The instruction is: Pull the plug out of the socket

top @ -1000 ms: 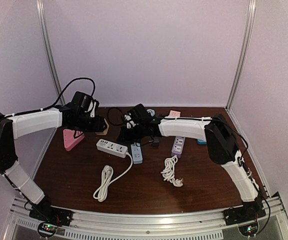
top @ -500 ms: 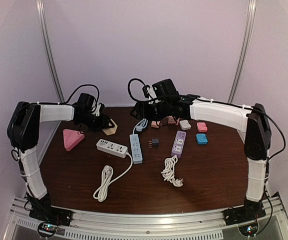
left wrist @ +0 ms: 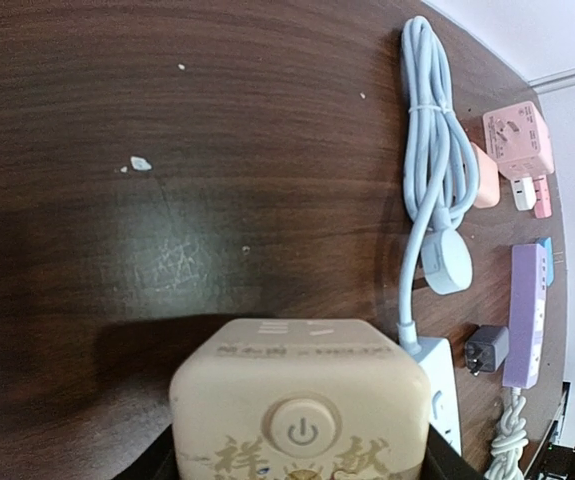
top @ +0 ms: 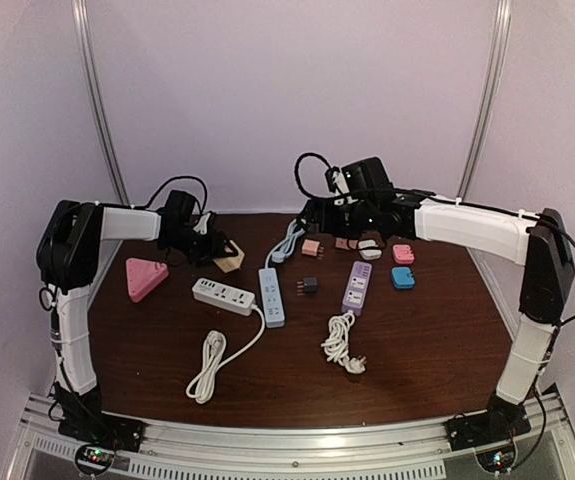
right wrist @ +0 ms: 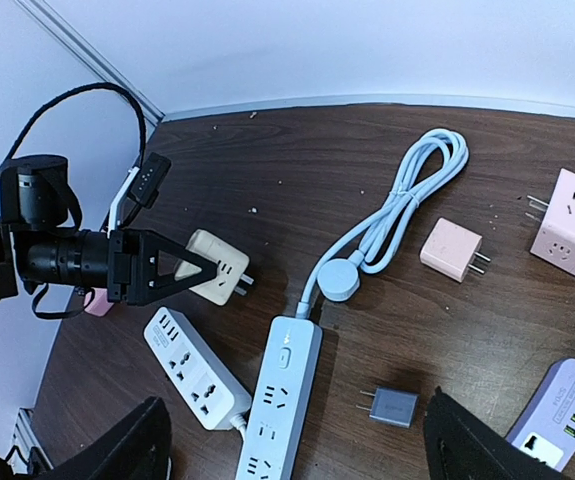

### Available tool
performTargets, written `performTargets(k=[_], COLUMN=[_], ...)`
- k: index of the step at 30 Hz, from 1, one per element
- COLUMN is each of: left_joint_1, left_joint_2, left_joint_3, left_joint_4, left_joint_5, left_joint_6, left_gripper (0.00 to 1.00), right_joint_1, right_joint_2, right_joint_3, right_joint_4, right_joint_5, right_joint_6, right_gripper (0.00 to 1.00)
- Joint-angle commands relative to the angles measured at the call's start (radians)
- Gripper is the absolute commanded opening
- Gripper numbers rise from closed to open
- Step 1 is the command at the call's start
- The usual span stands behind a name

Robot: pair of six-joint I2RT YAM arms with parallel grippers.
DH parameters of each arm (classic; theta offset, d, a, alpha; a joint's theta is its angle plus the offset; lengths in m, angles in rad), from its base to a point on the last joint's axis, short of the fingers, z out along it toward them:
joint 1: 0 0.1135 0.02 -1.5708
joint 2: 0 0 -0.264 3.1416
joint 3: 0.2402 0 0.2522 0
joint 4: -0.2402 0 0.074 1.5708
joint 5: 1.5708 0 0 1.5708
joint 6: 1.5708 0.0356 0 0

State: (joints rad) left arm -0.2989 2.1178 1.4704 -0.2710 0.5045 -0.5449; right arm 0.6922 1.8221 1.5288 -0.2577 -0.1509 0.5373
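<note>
As I read the feeds, grey plug (top: 310,285): lay loose on the bench (top: 417,340) between the blue-white strip (top: 271,296) and the purple strip (top: 356,288), prongs toward the left arm.
Left end effector (right wrist: 192,265): clenched on the beige cube socket (left wrist: 302,400), far left.
Right end effector (right wrist: 305,450): released, hovering; I judged it nearer the grey plug.

**Materials & finish.** Table (left wrist: 167,150): dark wood-grain top, semi-gloss, w/ fine scratches & pale specks. Cube socket (left wrist: 302,400): smooth cream plastic, slight sheen, gold print. Power strip (right wrist: 279,400) & plug adapter (right wrist: 392,408): smooth matt plastic. Cable (left wrist: 432,150): smooth, rubbery-looking sheath. Frame posts (top: 98,100): brushed metal. Walls (top: 287,100): matt, plain.
</note>
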Motion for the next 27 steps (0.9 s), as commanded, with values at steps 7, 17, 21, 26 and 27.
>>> performTargets(k=[7,17,21,26,27], left_joint_1=[0.007,0.007,0.007,0.007,0.007], left_joint_2=[0.044,0.05,0.047,0.033,0.03], left_joint_3=[0.08,0.103,0.118,0.132,0.138], left_joint_4=[-0.073,-0.118,-0.134,-0.145,-0.149], left_joint_5=[-0.064,-0.129,-0.156,-0.193,-0.198], left_joint_6=[0.068,0.102,0.125,0.143,0.148], left_gripper=[0.57,0.73,0.81,0.87,0.88], right_joint_1=[-0.026,-0.035,-0.036,-0.038,-0.038], right_joint_2=[-0.079,-0.081,-0.079,-0.078,-0.079], right_joint_3=[-0.069,-0.082,-0.081,-0.085,-0.087], right_joint_4=[0.031,0.041,0.042,0.04,0.04], right_joint_5=[0.043,0.036,0.034,0.04,0.041], right_joint_6=[-0.018,-0.015,-0.015,-0.018,-0.017], right_gripper=[0.9,0.9,0.9,0.91,0.91])
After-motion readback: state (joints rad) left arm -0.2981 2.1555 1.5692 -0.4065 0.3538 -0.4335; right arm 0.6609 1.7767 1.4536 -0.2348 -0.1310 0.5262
